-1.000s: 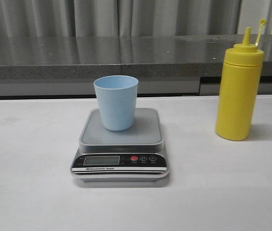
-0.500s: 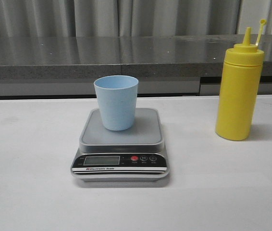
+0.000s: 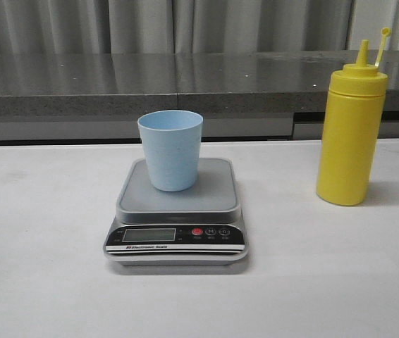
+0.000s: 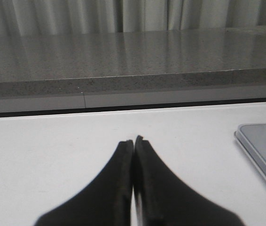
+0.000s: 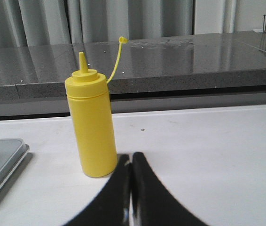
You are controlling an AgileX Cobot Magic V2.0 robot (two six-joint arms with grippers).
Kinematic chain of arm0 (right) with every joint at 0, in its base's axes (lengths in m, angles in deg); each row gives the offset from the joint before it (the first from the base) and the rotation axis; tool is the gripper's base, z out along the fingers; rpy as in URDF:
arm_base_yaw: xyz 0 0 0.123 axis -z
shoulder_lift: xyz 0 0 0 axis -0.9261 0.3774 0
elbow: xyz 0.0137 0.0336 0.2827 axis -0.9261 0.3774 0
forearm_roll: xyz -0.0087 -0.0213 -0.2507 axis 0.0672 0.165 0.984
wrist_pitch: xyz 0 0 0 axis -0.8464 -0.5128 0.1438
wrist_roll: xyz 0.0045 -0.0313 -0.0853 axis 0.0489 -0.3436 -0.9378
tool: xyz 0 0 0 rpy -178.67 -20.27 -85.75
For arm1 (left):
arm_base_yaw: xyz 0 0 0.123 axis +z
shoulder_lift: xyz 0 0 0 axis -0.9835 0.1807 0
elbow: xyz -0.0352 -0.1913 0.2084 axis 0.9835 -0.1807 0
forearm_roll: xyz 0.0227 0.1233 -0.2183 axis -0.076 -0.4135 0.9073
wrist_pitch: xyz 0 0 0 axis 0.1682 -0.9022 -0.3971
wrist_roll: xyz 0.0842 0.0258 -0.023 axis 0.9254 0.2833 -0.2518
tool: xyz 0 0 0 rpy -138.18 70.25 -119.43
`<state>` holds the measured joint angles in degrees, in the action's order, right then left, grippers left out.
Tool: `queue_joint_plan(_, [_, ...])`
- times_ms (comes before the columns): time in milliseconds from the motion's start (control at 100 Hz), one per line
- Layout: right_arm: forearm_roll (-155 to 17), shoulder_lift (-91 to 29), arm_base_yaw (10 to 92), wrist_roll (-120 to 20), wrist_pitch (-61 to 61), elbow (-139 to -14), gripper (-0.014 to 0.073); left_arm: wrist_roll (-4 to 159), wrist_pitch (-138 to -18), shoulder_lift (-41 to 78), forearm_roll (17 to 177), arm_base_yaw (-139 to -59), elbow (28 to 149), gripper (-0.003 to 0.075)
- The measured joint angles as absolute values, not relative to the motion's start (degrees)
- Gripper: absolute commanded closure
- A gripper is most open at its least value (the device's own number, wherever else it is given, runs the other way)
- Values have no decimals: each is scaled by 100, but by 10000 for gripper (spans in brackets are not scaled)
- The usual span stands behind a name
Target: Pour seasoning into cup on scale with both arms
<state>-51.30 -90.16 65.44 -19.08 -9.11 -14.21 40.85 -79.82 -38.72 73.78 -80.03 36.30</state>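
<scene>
Grey curtains and a dark speckled stone ledge (image 3: pixel 185 81) back a white table (image 3: pixel 37 232). Over bare table at the left, the left gripper (image 4: pixel 133 141) has its jaws pressed together on nothing. At centre the scale (image 3: pixel 177 215) carries the pale blue cup (image 3: pixel 170 149), upright on its platform, nothing crowding it. Well apart to the right stands the yellow seasoning bottle (image 3: pixel 350 130), cap hanging off its tether. Near it, the right gripper (image 5: pixel 131 157) is likewise closed and empty
</scene>
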Motion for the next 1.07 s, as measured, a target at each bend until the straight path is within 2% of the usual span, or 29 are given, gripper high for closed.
queue_joint_plan(150, [-5130, -9016, 6544, -1908, -921, -1413, 662, 4065, -7676, -3949, 7366, -7896, 3086, 741])
queue_joint_plan(270, [-5130, -9016, 6544, -1908, -921, -1413, 662, 4065, -7350, -3949, 7366, -7886, 3086, 741])
queue_joint_plan(1070, [-5130, -9016, 6544, -1908, -921, -1413, 662, 4065, -7266, -3949, 7357, -7842, 3086, 741])
